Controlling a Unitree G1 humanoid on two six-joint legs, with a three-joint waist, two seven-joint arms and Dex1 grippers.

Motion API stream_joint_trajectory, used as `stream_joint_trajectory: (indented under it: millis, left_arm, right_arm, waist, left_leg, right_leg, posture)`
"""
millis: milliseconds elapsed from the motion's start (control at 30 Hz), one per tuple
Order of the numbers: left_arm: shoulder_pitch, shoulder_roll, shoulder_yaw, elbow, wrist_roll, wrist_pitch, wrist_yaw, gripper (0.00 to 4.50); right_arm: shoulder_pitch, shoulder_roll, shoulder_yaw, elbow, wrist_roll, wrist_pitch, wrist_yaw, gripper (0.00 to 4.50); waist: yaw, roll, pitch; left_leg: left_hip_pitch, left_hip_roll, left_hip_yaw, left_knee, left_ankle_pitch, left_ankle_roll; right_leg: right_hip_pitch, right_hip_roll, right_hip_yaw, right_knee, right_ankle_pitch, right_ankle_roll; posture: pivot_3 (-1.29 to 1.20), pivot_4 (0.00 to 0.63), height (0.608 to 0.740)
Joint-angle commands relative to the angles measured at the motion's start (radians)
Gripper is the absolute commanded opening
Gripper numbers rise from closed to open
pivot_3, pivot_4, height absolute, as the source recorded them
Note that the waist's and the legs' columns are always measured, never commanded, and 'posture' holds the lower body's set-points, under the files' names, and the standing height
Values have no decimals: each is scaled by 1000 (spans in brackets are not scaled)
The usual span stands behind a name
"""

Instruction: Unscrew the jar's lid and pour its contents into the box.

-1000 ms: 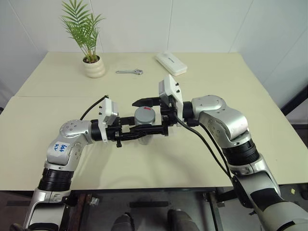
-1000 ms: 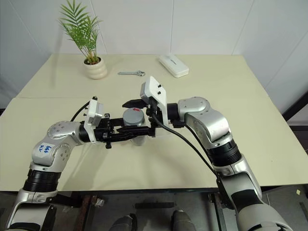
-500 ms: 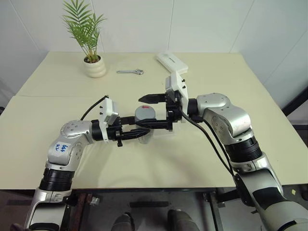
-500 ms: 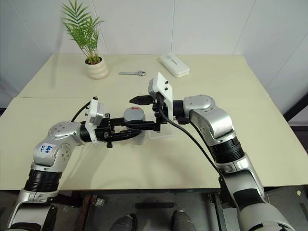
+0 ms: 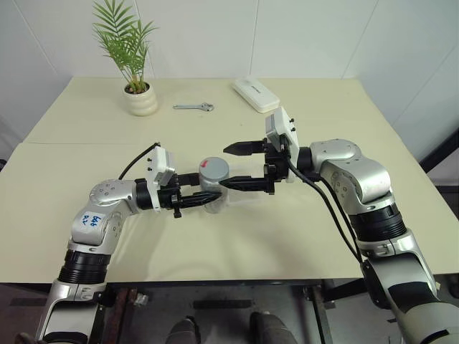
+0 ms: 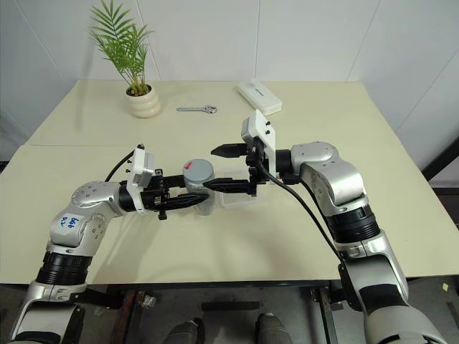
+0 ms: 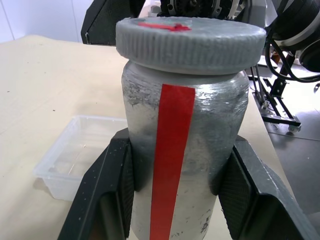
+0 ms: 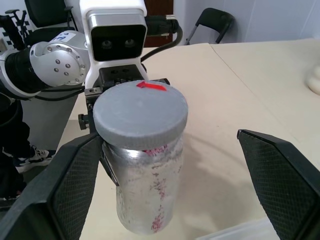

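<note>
left gripper (image 5: pixel 203 198) clamps the jar (image 5: pixel 213 184) by its body, upright above the table (image 5: pixel 86 158), likely steadying it so the lid (image 5: pixel 214 167) can be twisted. lid still seated. right gripper (image 5: pixel 232 167) spread wide, empty, just beside the lid. the box (image 7: pixel 75 160) sits just below and behind. plant (image 5: pixel 133 61), wrench (image 5: pixel 192 107), white case (image 5: pixel 254 94) well apart, nothing blocking.

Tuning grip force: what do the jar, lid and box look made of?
Jar: silvery, mottled and slightly crinkled, looks like scuffed clear plastic or glass; red strip down its side looks like tape. Lid: matte grey, fine ribs around the rim, probably plastic. Box: clear, thin-walled, rounded corners, most likely moulded plastic. The left pincer is shut on the jar.
</note>
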Motion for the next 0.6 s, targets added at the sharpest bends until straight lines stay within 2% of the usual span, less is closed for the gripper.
stream_joint_trajectory:
  millis: [33, 233, 367, 600]
  left_arm:
    - [-9, 9, 8, -30, -12, -27, -28, 1863]
    - [-10, 14, 12, -29, -11, -26, -33, 1863]
    - [-9, 17, 17, -34, -12, -23, -31, 1863]
    - [0, 17, 19, -50, -14, -14, -25, 1863]
  right_arm:
    - [9, -19, -44, -26, 15, 4, 7, 4472]
    - [16, -24, -53, -44, 48, 26, 39, 4472]
    - [-13, 32, -116, -32, 112, 71, -13, 4472]
    - [-14, 58, -78, -78, 118, 91, 19, 4472]
  waist:
    - [1, 0, 0]
    - [0, 0, 0]
    - [-2, 0, 0]
    - [1, 0, 0]
  left_leg:
    - [0, 0, 0, 0, 0, 0]
    - [0, 0, 0, 0, 0, 0]
    - [0, 0, 0, 0, 0, 0]
    - [0, 0, 0, 0, 0, 0]
  right_leg:
    - [0, 0, 0, 0, 0, 0]
    - [0, 0, 0, 0, 0, 0]
    - [0, 0, 0, 0, 0, 0]
    - [0, 0, 0, 0, 0, 0]
  posture:
    - [0, 150, 740]
    - [0, 150, 740]
    - [0, 150, 740]
    - [0, 150, 740]
